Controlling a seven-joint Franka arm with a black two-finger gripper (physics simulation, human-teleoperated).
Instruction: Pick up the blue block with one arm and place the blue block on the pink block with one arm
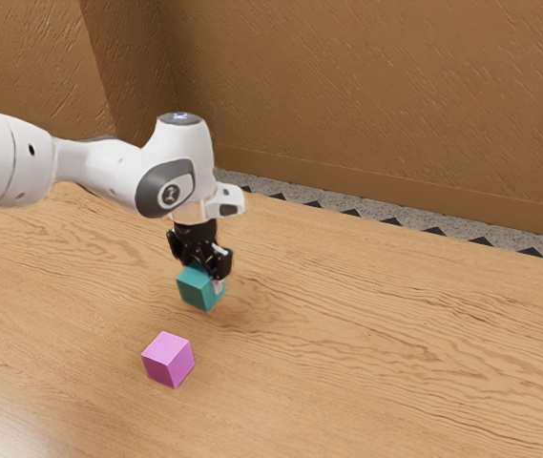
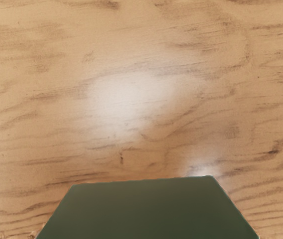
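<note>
gripper [image 1: 201,270]: clamping the blue block [image 1: 198,289]
pink block [image 1: 167,359]: sitting nearby, apart, toward the tabletop's [image 1: 405,334] near edge from the gripper

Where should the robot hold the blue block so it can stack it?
By two opposite flat sides, coming from above, as the gripper holds the blue block now. It's a cube, so flat sides grip well, and its bottom is free to land on the pink block.
</note>
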